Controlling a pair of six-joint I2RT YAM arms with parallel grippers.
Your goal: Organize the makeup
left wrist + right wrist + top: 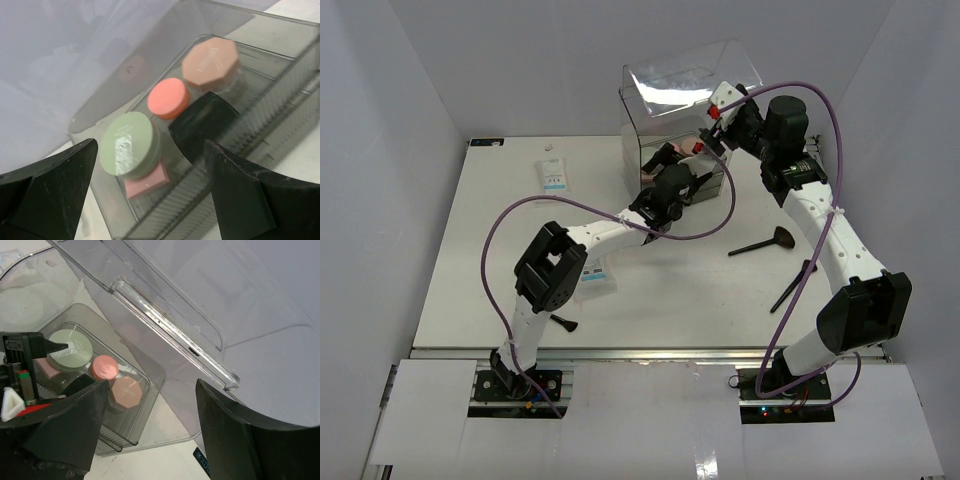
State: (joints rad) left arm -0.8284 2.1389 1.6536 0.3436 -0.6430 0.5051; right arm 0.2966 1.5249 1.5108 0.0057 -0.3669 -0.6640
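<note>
A dark clear tray lies open at the top of the clear plastic box (680,100). In it lie a green round compact (127,144), a coral round compact (168,98), an octagonal beige-pink compact (210,62), a pink square pad (147,181) and a black compact (202,122). My left gripper (150,195) is open and empty just above the tray's near end. My right gripper (150,430) is open and empty, hovering over the box beside the tray (159,371). Two thin black brushes (765,242) (792,287) and white sachets (554,175) (595,280) lie on the table.
The box's clear raised lid (170,325) stands close in front of my right gripper. A small black item (563,322) lies near the left arm's base. White walls enclose the table on the left, right and back.
</note>
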